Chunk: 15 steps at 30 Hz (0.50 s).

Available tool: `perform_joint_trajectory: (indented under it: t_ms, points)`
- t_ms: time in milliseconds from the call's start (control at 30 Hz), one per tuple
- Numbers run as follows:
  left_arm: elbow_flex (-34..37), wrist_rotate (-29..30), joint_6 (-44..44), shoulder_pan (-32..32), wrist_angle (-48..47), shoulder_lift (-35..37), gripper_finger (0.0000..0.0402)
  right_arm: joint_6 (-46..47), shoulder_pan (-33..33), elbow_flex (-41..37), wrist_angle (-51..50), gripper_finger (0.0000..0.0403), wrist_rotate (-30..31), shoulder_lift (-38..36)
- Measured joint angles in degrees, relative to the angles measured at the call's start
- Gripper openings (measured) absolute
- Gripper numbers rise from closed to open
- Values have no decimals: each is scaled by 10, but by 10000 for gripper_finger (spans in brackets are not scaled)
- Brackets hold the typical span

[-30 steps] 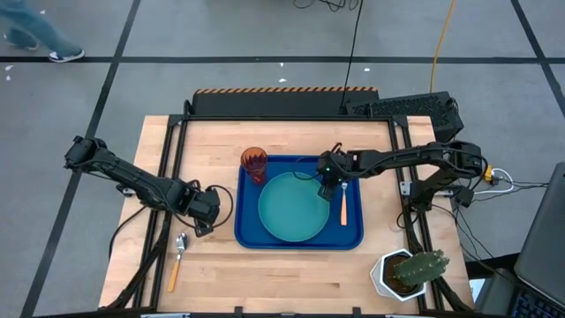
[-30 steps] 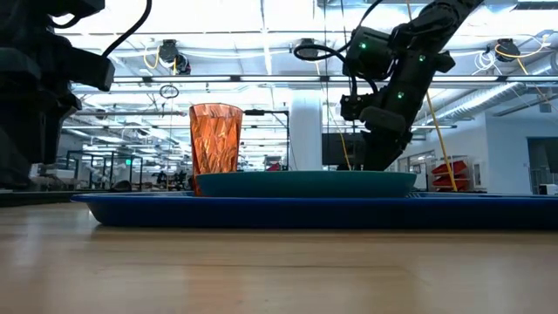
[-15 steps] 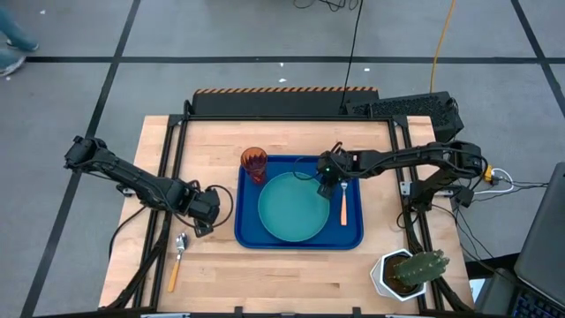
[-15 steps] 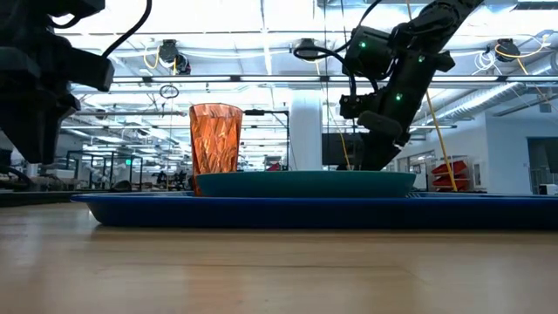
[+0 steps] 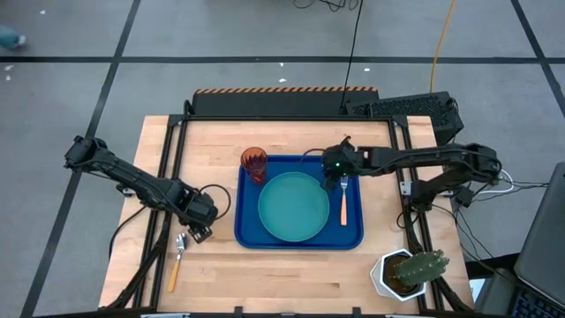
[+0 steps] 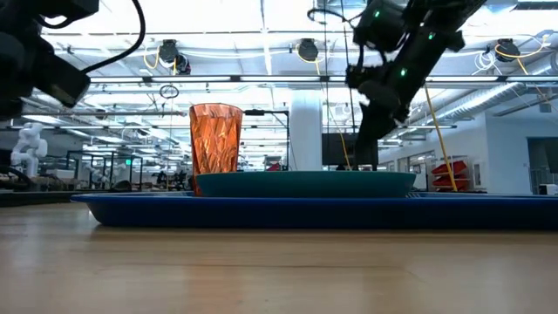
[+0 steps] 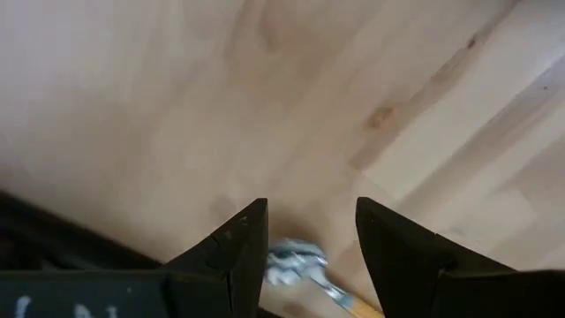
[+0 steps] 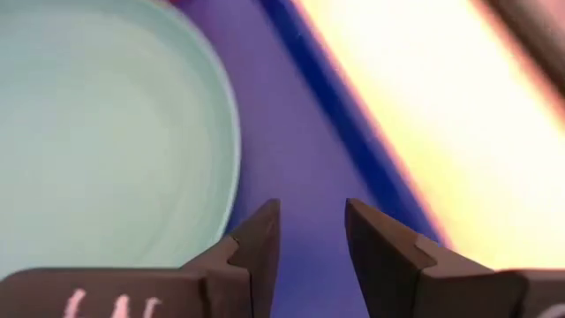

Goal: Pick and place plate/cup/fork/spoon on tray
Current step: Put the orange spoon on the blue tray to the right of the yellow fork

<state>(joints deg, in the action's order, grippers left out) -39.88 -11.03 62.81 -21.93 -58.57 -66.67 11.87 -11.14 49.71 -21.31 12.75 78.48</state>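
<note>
Left gripper (image 5: 199, 223) hovers over the bare wood with its fingers (image 7: 234, 252) parted and empty; the spoon (image 5: 177, 260) lies just beyond it toward the near table edge, long axis running front to back, silver bowl pointing toward the gripper and orange handle away from it. In the left wrist view the spoon's bowl shows in the gap between the fingers. Right gripper (image 5: 335, 166) hangs above the far right part of the tray (image 5: 300, 240), its fingers (image 8: 256, 238) a narrow gap apart, holding nothing. Just beside it lies the fork (image 5: 343, 200), tines toward the gripper, handle pointing to the tray's near rim, alongside the plate (image 5: 293, 207). Across the plate from this gripper, the cup (image 5: 253, 163) stands upright in the tray's far left corner.
</note>
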Motion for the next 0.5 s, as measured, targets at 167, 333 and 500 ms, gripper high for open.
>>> perform_joint_trajectory:
  t_ms: [167,333,500]
  points:
    - [0,-37,96,0,2,0,175,-24,0,0,-1,121,40,-57]
    - [0,-43,133,7,2,0,175,-52,0,0,-1,121,40,-92]
    - [0,-19,66,43,23,0,175,-67,2,0,-1,121,33,-117]
